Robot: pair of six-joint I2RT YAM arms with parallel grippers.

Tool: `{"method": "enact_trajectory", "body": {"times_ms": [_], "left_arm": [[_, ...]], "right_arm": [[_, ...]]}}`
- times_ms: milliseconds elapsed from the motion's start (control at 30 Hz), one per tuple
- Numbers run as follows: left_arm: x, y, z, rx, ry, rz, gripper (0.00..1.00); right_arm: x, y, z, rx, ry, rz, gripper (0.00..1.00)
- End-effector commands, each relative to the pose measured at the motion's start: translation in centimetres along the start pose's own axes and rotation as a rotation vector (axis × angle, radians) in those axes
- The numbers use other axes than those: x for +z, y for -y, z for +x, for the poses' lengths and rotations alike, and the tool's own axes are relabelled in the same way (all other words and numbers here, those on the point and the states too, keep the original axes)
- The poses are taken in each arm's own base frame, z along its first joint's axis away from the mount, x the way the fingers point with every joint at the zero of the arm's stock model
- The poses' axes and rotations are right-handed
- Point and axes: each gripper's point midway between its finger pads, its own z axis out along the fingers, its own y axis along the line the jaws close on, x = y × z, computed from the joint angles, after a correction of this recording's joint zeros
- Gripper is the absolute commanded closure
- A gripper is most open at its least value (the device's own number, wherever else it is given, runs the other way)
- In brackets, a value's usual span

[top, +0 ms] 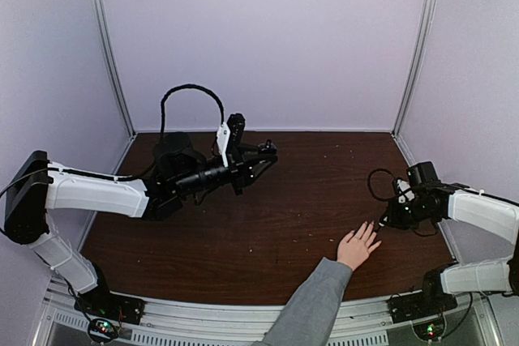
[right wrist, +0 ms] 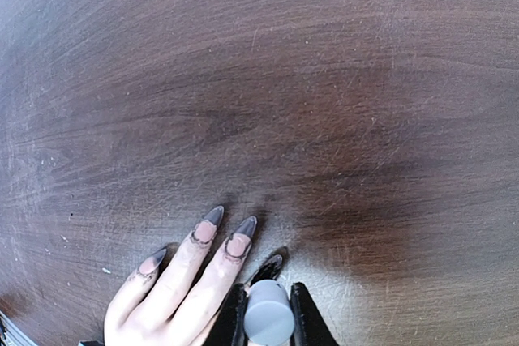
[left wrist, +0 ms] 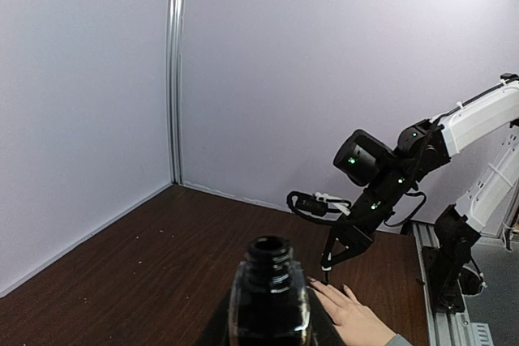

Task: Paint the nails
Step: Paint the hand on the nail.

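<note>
A light-skinned hand (top: 358,245) in a grey sleeve lies flat on the dark wooden table, fingers spread. In the right wrist view its long pointed nails (right wrist: 241,241) have pink beds and dark tips. One nail (right wrist: 271,266) is glossy black all over. My right gripper (right wrist: 268,301) is shut on a grey brush cap (right wrist: 269,323) right above that black nail. From above, the right gripper (top: 384,220) is at the fingertips. My left gripper (left wrist: 272,330) is shut on the open dark polish bottle (left wrist: 271,293) and holds it above the table's far middle (top: 263,155).
Pale walls with metal corner posts (top: 112,54) close in the table on three sides. A black cable (top: 191,91) loops up behind the left arm. The right arm's base (top: 422,305) stands just right of the grey sleeve (top: 312,305).
</note>
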Motion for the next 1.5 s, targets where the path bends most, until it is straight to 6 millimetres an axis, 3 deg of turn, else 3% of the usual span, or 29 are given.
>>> {"method": "enact_trajectory", "body": {"times_ms": [0, 733, 1467], "left_arm": [[-0.19, -0.15, -1.8, 0.014, 0.069, -0.001, 1.0], [-0.25, -0.25, -1.77, 0.011, 0.071, -0.004, 1.0], [-0.26, -0.2, -1.8, 0.013, 0.071, -0.003, 1.0]], "right_arm": [[0.11, -0.09, -0.08, 0.001, 0.001, -0.004, 1.0], [0.17, -0.6, -0.21, -0.009, 0.009, -0.03, 1.0], [0.44, 0.23, -0.44, -0.004, 0.018, 0.017, 1.0]]}}
